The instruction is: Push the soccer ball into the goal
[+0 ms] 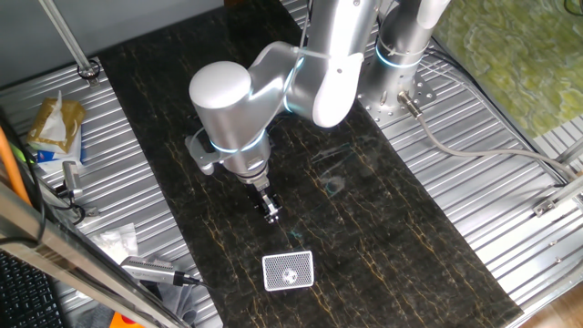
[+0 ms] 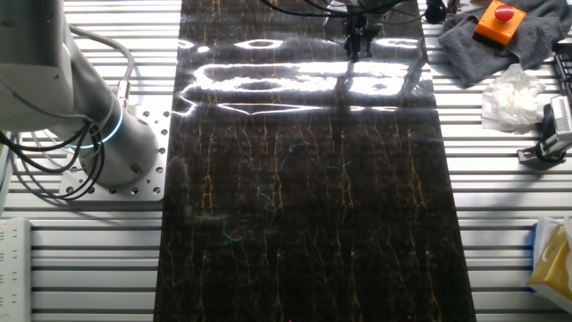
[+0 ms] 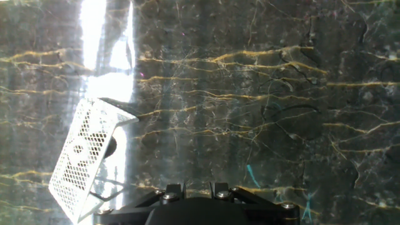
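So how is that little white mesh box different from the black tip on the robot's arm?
The goal is white with pale mesh, while the gripper is dark. The goal is a wide, low box lying on the table, whereas the gripper is narrow and points down from the arm. The two do not touch. Both are over the same dark, veined table.

Dark gold-veined marble slab [image 1: 383, 210] bearing white mesh goal [image 1: 288, 271].

Dark gold-veined marble tabletop [image 2: 304, 197], ribbed metal bench [image 1: 474, 146], bright glare, grey cloth [image 2: 527, 40], orange button [image 2: 500, 18]
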Available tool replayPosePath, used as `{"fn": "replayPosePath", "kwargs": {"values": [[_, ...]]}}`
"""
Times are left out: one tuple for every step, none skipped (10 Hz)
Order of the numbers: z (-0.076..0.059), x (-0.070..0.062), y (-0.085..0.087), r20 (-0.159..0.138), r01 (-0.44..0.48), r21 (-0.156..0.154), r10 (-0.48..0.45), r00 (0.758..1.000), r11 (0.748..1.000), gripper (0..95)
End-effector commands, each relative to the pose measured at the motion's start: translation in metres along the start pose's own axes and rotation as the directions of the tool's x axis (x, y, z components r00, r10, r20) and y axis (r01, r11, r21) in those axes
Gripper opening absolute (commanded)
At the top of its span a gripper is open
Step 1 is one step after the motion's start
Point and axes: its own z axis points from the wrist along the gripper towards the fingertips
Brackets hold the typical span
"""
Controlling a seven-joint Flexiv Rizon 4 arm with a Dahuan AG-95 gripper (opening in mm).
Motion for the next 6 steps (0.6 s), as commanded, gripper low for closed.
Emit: {"fn": "replayPosePath", "kwargs": {"values": [[-0.0005, 0.0002, 0.0006, -0.007, 0.017, 0.005, -0.017, 1.0, 1.0, 19.0], [0.0, -0.0002, 0.0012, -0.005, 0.03, 0.005, -0.03, 1.0, 1.0, 19.0], [0.0005, -0.0007, 0.0018, 0.001, 0.043, 0.0, -0.043, 0.999, 0.999, 19.0], [0.0006, -0.0008, 0.002, 0.002, 0.036, 0.004, -0.036, 0.999, 0.999, 19.0], [0.0006, -0.0008, 0.002, 0.0, 0.036, 0.007, -0.036, 0.999, 0.999, 19.0], [0.0006, -0.0008, 0.002, -0.001, 0.04, 0.009, -0.04, 0.999, 0.999, 19.0]]}}
